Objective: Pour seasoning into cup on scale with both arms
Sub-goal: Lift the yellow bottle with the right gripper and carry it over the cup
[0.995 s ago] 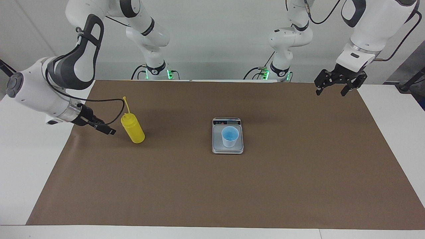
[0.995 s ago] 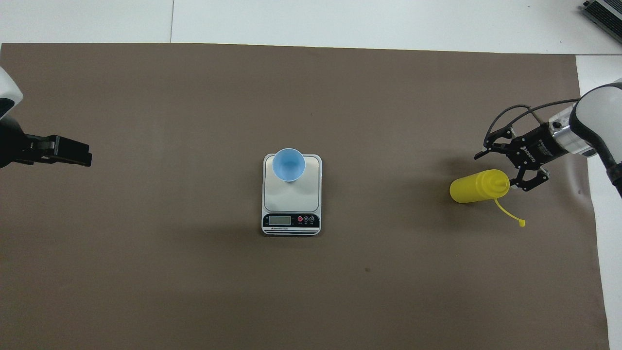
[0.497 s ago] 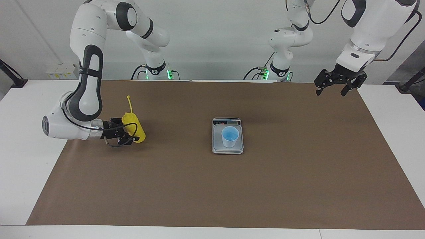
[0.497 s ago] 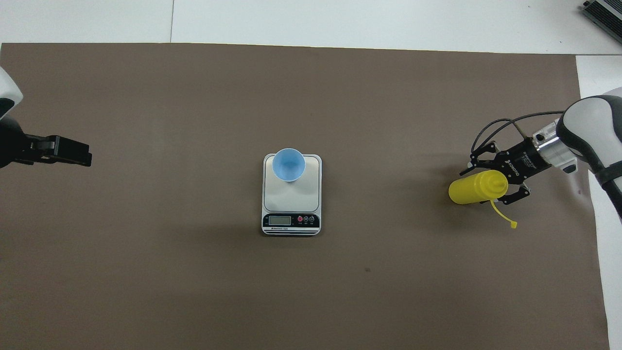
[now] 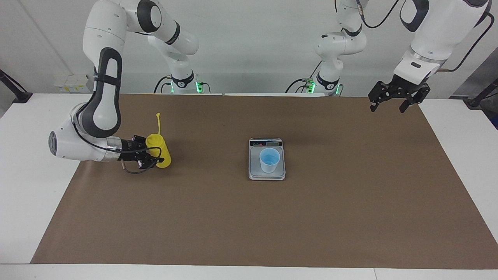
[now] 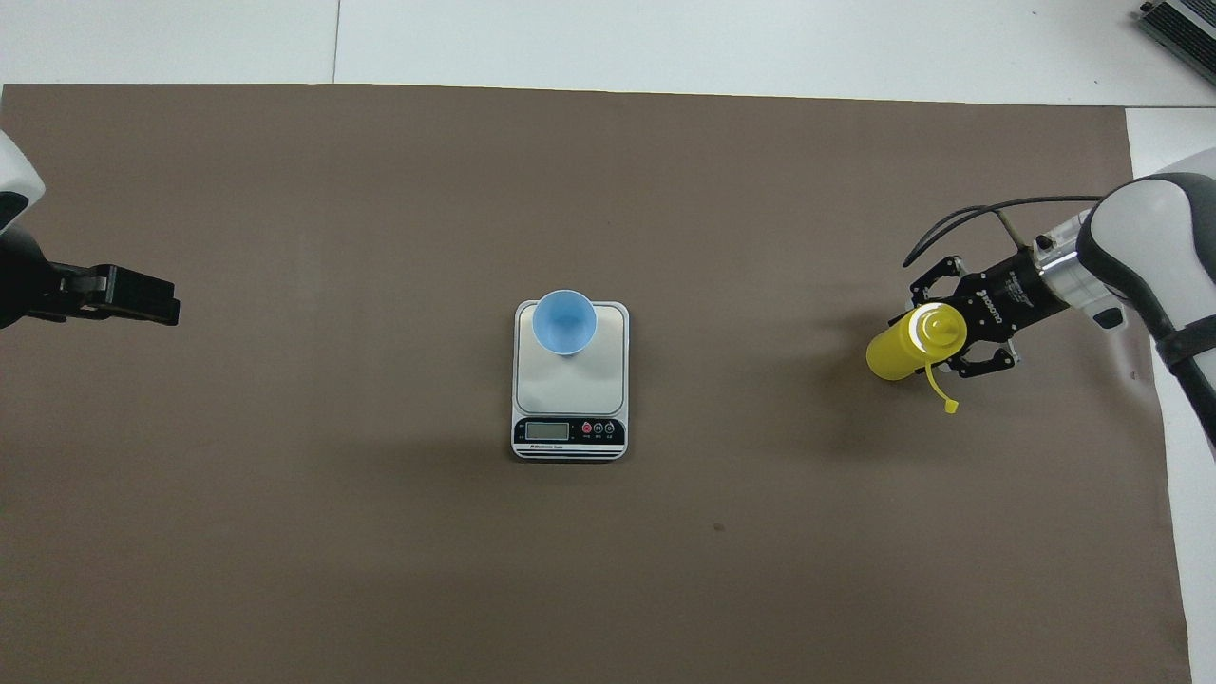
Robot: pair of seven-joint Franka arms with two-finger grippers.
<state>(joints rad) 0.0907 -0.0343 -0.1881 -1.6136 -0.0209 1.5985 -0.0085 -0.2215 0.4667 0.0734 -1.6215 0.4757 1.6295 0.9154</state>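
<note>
The yellow seasoning bottle (image 5: 162, 152) (image 6: 891, 354) stands on the brown mat toward the right arm's end of the table, its cap strap sticking up. My right gripper (image 5: 149, 154) (image 6: 950, 331) reaches in low from the side and is closing on the bottle's upper part, one finger on each side. The pale blue cup (image 5: 269, 160) (image 6: 564, 322) stands on the silver scale (image 5: 254, 172) (image 6: 570, 391) at the table's middle, on the part of the plate away from the display. My left gripper (image 5: 391, 104) (image 6: 169, 306) waits open in the air over the mat's edge at the left arm's end.
A brown mat (image 5: 311, 217) covers most of the white table (image 5: 23, 202). The scale's display strip (image 6: 568, 430) faces the robots. Bare mat lies between the bottle and the scale.
My right gripper is closing around the bottle. The bottle has shifted slightly. The left arm has not moved.
</note>
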